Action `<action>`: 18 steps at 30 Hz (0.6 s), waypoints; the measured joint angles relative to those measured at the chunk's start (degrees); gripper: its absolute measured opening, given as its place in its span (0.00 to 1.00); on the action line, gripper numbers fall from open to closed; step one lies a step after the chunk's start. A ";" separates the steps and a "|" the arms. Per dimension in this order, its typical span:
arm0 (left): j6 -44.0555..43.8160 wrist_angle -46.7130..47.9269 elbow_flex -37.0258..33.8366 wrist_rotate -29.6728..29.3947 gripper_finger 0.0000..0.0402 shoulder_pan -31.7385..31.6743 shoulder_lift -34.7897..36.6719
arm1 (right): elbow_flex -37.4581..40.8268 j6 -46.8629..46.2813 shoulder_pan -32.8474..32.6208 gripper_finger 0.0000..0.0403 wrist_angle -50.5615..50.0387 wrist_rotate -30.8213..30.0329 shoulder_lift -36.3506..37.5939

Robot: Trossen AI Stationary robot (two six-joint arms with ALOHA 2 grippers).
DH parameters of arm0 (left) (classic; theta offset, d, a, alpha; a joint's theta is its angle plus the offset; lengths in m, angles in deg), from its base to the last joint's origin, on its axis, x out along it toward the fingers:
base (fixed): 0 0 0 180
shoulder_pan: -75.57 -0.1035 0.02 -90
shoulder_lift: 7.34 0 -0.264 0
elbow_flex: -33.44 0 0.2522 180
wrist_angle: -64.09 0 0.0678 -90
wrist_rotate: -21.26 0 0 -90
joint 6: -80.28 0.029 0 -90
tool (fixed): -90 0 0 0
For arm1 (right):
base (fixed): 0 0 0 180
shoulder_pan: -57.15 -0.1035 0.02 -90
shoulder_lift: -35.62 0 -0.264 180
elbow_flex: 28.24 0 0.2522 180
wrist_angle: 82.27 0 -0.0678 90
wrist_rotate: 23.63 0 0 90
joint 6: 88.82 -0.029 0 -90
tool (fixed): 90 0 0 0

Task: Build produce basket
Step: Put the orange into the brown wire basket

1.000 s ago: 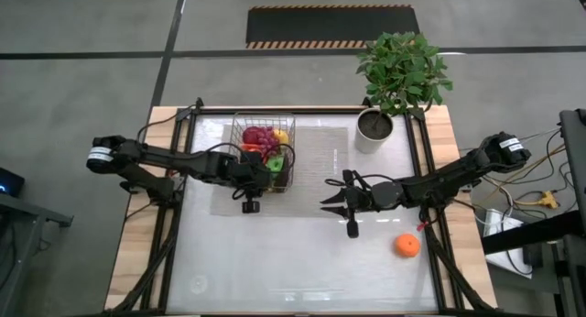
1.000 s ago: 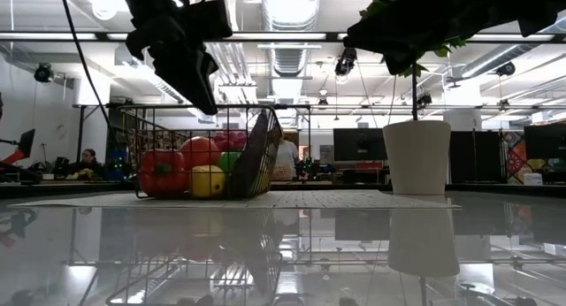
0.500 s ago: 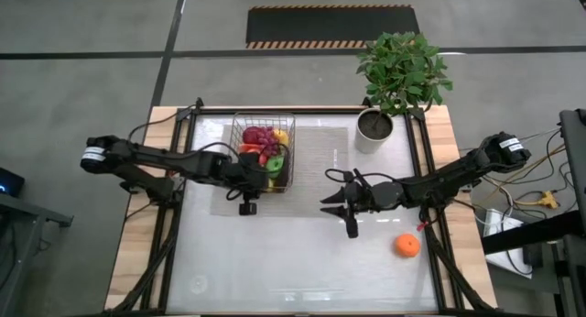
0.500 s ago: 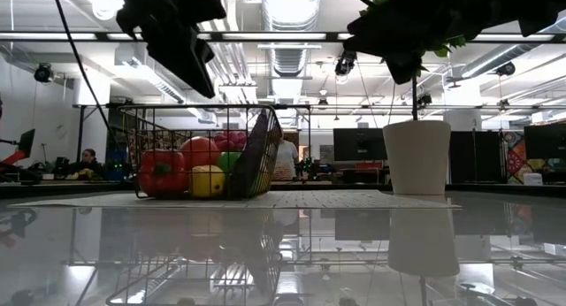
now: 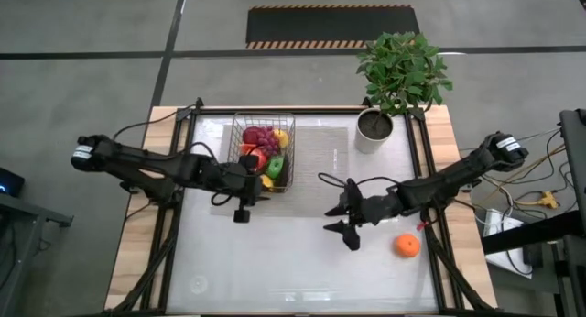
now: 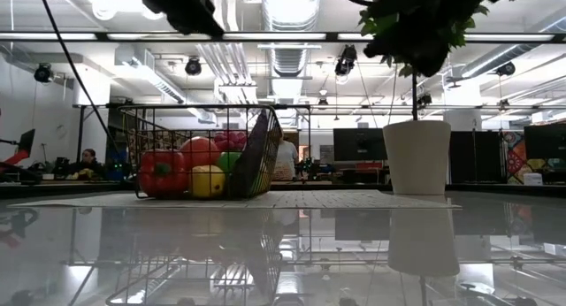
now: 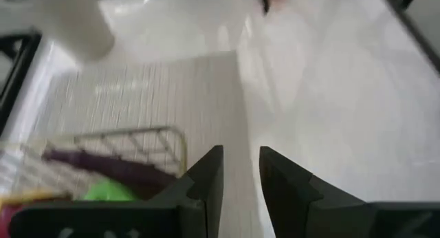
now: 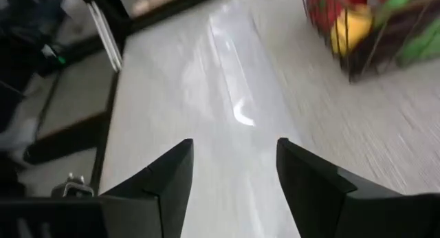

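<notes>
A: How did the desk look from above?

B: It was a pale glossy surface framed by dark rails, with bare room across its whole near half. A grey woven mat covered the far middle, and the potted plant stood at the far right corner, its white pot just off the mat's edge.

A: And the basket?

B: The basket sat on the left part of the mat, close to the far rail, already holding produce: a red pepper, a lemon, a green piece and purple grapes (the rest was too tangled to name). A dark eggplant leaned against its right wall.

A: Where were the arms?

B: The left gripper hovered just at the basket's near left corner, fingers only narrowly parted and empty. The right gripper hung over the open desk right of centre, well clear of the basket, fingers about half open with nothing between them.

A: Anything loose?

B: One orange lay alone near the right rail, just beside the right arm, open surface all around it.
</notes>
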 joint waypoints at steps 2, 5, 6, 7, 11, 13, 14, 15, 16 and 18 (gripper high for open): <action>1.58 -1.27 0.00 0.00 0.19 1.22 0.28 | -2.87 -2.73 -0.83 0.48 -5.40 -0.04 -1.32; 3.62 -3.56 0.00 0.04 0.19 2.86 0.39 | -7.01 -8.66 -2.18 0.48 -13.96 0.03 -3.69; 4.34 -3.96 0.00 0.04 0.19 3.31 0.39 | -8.41 -11.19 -2.62 0.48 -17.20 0.06 -4.64; 4.76 -4.28 -0.02 0.04 0.19 3.74 0.39 | -9.97 -13.82 -3.07 0.48 -20.79 0.45 -5.50; 6.16 -4.71 -0.02 0.03 0.19 4.68 0.39 | -15.84 -25.20 -5.48 0.48 -37.82 3.76 -9.76; 6.30 -4.69 -0.02 0.01 0.19 4.81 0.39 | -18.34 -31.68 -6.93 0.49 -46.90 6.68 -11.83; 6.34 -4.71 -0.02 0.01 0.19 4.81 0.39 | -19.46 -35.23 -7.64 0.50 -51.73 8.45 -12.77; 6.48 -4.71 -0.02 0.00 0.19 4.81 0.39 | -20.47 -38.69 -8.26 0.50 -56.39 10.31 -13.66; 6.59 -4.70 -0.03 -0.01 0.19 4.81 0.39 | -21.48 -41.86 -8.89 0.52 -60.84 12.05 -14.61; 7.49 -4.69 -0.04 -0.03 0.19 4.81 0.39 | -22.74 -46.75 -10.20 0.55 -68.22 15.03 -16.00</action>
